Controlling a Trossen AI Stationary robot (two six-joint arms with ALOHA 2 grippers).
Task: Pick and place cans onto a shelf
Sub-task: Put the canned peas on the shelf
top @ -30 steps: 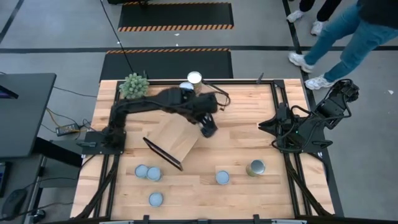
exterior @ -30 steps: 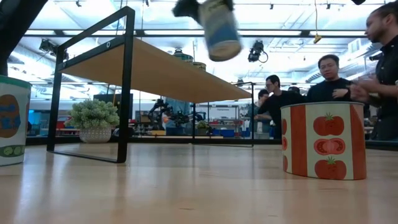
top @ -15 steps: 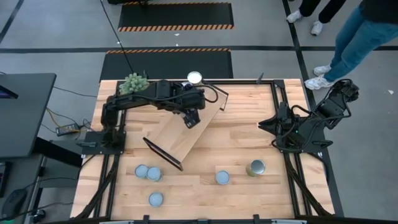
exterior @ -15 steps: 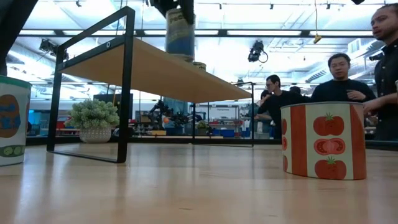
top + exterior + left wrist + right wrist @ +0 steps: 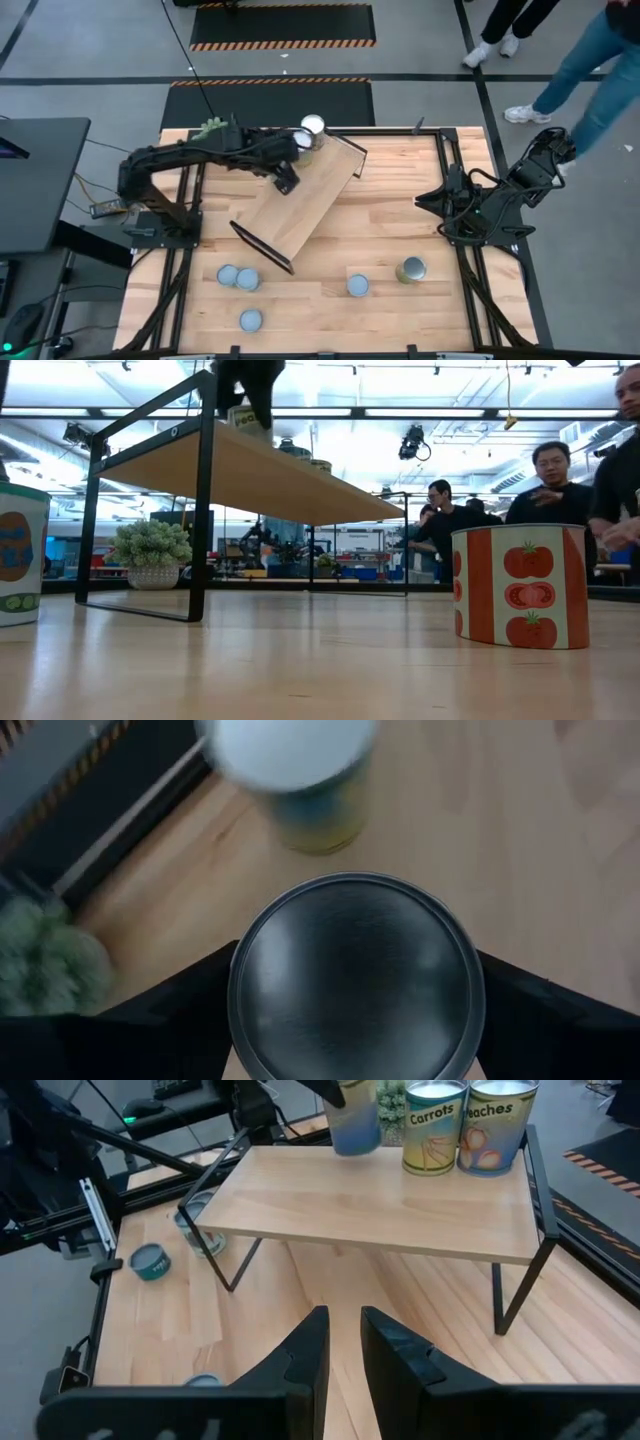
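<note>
A can (image 5: 355, 982), pinched in the left hand (image 5: 285, 180), has been carried across the shelf (image 5: 300, 207) toward the carrots can (image 5: 432, 1125); placement is being neared.

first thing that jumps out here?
The left gripper is holding a can over the far edge of the shelf, next to the Carrots can and the Peaches can already standing there. Next is the tomato can looming close in the low view, on the table. The right gripper waits nearly closed at the table's right side.
</note>
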